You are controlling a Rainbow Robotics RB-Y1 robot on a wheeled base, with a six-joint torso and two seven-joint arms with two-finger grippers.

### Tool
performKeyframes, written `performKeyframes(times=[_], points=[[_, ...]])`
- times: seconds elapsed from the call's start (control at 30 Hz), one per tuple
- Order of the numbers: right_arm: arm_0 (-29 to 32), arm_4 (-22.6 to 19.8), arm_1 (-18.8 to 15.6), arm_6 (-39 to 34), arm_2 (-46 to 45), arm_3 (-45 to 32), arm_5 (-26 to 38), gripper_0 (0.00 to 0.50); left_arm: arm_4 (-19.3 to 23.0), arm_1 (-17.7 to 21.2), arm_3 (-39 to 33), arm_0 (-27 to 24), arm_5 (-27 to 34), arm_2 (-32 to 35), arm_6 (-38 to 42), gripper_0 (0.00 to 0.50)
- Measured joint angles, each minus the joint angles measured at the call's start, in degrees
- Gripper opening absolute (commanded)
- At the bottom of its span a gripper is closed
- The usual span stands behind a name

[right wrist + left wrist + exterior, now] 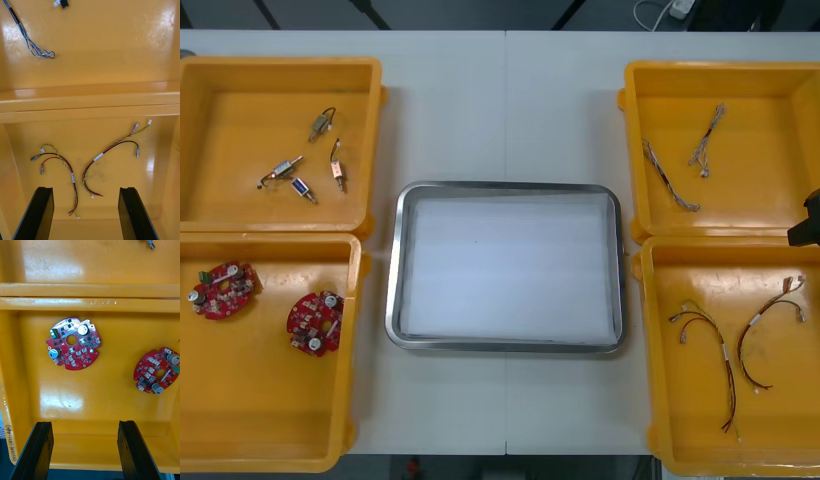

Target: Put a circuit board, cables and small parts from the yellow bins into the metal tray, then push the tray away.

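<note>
Parted wide and holding nothing, the left gripper [84,423] hangs over the near left yellow bin [270,420], and the right gripper [86,189], equally spread, hangs over the near right yellow bin [680,420]; I judge each is poised for a first pick. Between the bins the metal tray [505,187] lies white and bare inside, ready to receive. One round red circuit board [73,344] lies flat ahead of the left gripper, another [157,370] beside it. Two red and yellow cables [60,161] lie loose just ahead of the right gripper. Small metal parts [320,125] sit scattered in the far left bin [240,90]
</note>
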Motion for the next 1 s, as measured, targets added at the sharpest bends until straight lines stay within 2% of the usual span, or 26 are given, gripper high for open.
performKeyframes(times=[1.0], points=[[0.0, 0.0, 0.0, 0.0, 0.0, 0.0, 0.0, 0.500, 0.0, 0.0, 0.0, 0.0, 0.0, 0.0, 0.0, 0.500]])
